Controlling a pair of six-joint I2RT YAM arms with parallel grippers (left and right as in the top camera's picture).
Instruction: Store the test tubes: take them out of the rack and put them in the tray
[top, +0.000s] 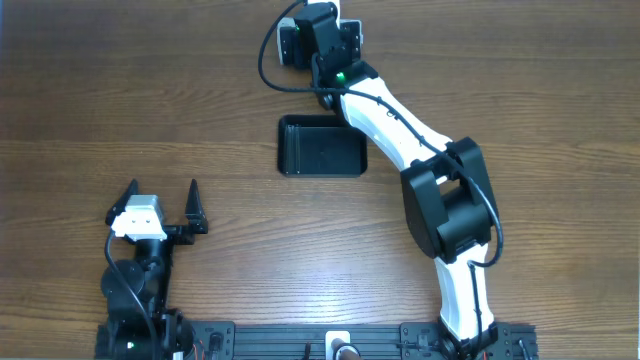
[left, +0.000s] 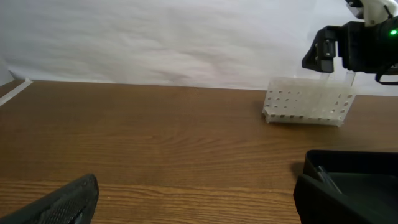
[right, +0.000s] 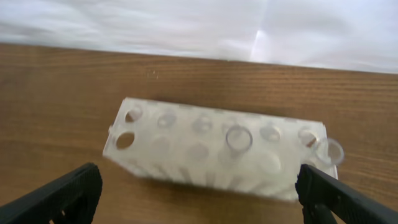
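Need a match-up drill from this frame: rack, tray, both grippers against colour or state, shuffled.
1. rack
2. tray
3. left gripper
4. right gripper

A. open, above the rack
B. black
C. open, far from the rack
D. translucent white

Pairs: 1-D, 2-B, 3-C, 4-A

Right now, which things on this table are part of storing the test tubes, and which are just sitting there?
Part of the job:
rack
tubes standing in it
tray
right gripper, open above the rack

Just there:
left gripper, open, near its own base
table
backdrop
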